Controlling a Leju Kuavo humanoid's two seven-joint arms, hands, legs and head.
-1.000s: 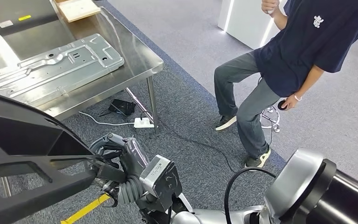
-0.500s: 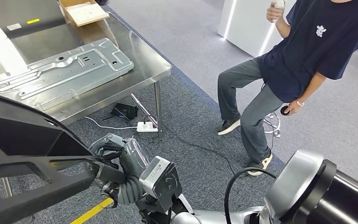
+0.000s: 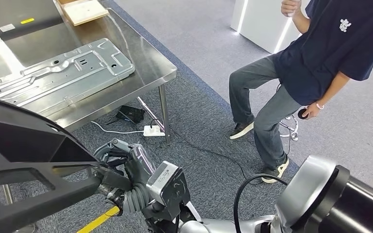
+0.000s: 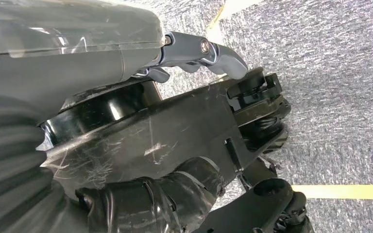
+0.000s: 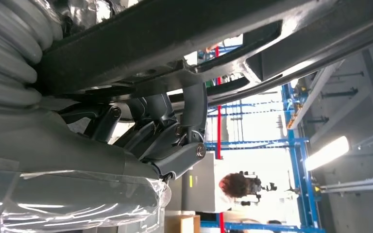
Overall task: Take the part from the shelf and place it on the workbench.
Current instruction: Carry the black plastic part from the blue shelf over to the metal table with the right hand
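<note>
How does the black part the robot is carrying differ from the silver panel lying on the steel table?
The black part is dark, matte and built of open struts; the silver panel is shiny stamped sheet metal. The black part is held off the floor, gripped by the left hand and the right hand; the silver panel lies flat on the steel table, untouched. Both are large, flat pieces.

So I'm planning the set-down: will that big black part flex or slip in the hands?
The black part looks like moulded ribbed plastic, so probably stiff. It is long, so it may swing or tip. The left hand grips a glossy, scuffed face: possibly slippery.
</note>
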